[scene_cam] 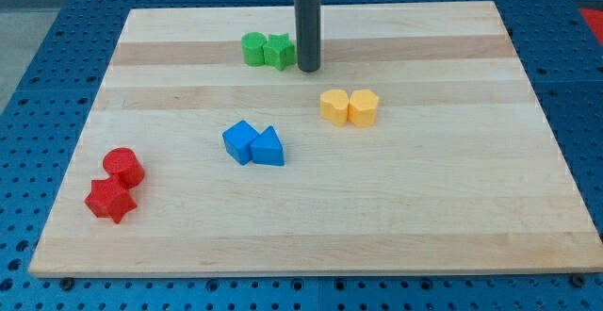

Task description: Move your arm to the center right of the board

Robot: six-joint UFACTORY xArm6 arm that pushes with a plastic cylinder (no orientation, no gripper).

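Near the view's top, in the one camera view, my tip [308, 69] rested on the board [471, 207] just beside the green star [279, 52], which touched the green cylinder [253, 49]. Being a bare rod, it held nothing. The yellow pair [350, 107], blue pair [254, 145] and red pair [115, 186] lay grouped by colour, apart from one another. The center right, my goal, lay well toward the view's right; I judged the path there unobstructed.

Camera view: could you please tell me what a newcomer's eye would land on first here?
Probably the dark rod coming down at the view's top centre, my tip resting just right of the two green blocks. Next come the bright pairs on the wooden board: yellow blocks right of centre, blue blocks mid-board, and red blocks at bottom left.
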